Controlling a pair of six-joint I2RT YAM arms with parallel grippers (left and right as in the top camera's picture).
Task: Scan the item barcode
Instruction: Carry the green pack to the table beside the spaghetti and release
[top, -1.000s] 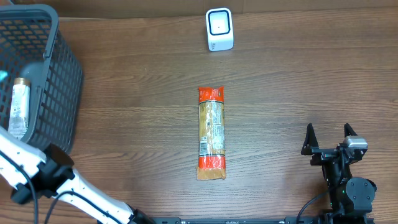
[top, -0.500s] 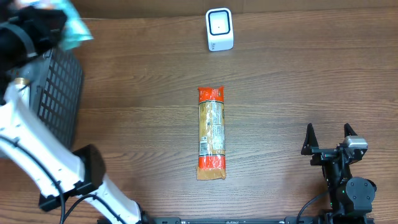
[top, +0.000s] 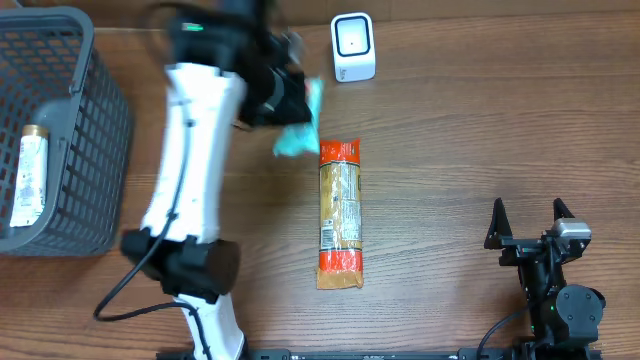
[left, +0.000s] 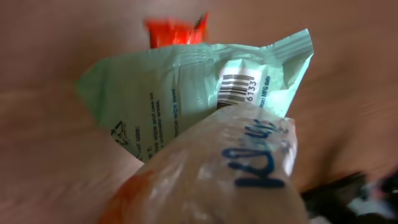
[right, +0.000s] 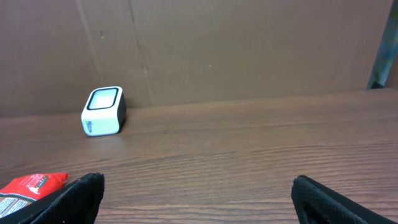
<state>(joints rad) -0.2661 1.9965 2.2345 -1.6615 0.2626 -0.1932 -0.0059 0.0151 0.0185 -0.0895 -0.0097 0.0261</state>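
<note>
Far to the left of the long snack pack sits a gray basket with a small tube lying inside it. Next comes the white left arm, which reaches up the desk beside the pack. The left pincer is just past the pack's top end, a bit to its left. It is closed tight on a green packet, which looks blurry from above. Up close, the packet's barcode faces the wrist camera, and the pack's red end peeks out behind the packet. Beyond the pack's top end, a little to the right, stands the white scanner, apart from the packet. Far to the right of the pack, near its bottom end, the right pincer sits with its two black fingers spread wide and nothing between them.
</note>
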